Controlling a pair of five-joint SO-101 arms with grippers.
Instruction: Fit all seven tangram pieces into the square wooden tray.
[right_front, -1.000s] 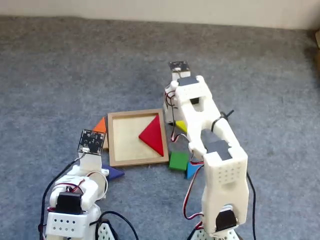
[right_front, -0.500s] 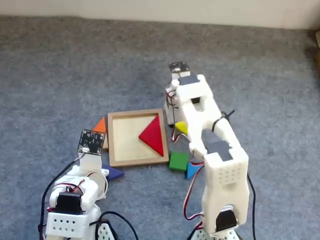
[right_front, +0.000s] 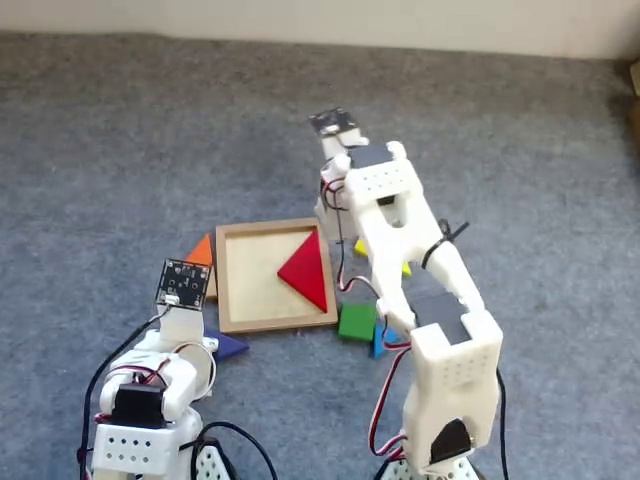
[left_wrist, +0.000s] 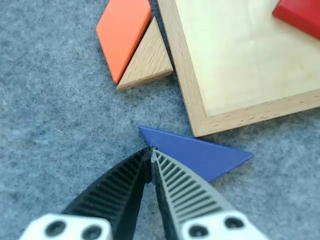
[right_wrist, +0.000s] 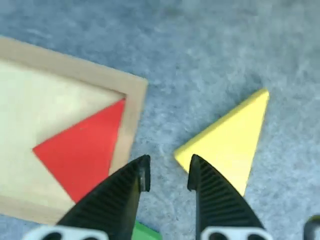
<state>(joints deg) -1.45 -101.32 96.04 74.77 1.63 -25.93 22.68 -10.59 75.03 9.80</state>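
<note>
One piece, the red triangle (right_front: 305, 268), lies inside the square wooden tray (right_front: 222, 282), against its right side. The other pieces sit outside it on the grey carpet (right_front: 120, 150).

The step in hand looks like a pickup of the yellow triangle (right_wrist: 227, 137), which lies just beside the tray's outer corner and apart from its rim. The right gripper (right_wrist: 167, 172) hovers over the strip of carpet between tray and triangle. Its jaws are parted a little and hold nothing, and one fingertip is near the triangle's closest corner.

To do this well, the gripper should shift farther over the yellow piece so the jaws straddle a narrow part of it rather than pinching at a point. It should open wider first, then go down until the tips reach the carpet on both sides. The flat wooden edges will likely slip if they are caught at an angle. The lift must also clear the tray's raised rim.

From above, the right arm (right_front: 400, 230) stretches forward along the tray's right side, its wrist bent down. The green square (right_front: 357, 321) lies beside its lower links.

The left arm (right_front: 160, 390) is folded close to its base. The left gripper (left_wrist: 151, 155) has its jaws pressed together on nothing, with the tips at a corner of the blue triangle (left_wrist: 200, 155). The orange parallelogram (left_wrist: 122, 35) and plain wooden triangle (left_wrist: 147, 62) touch each other, just beside the tray.
</note>
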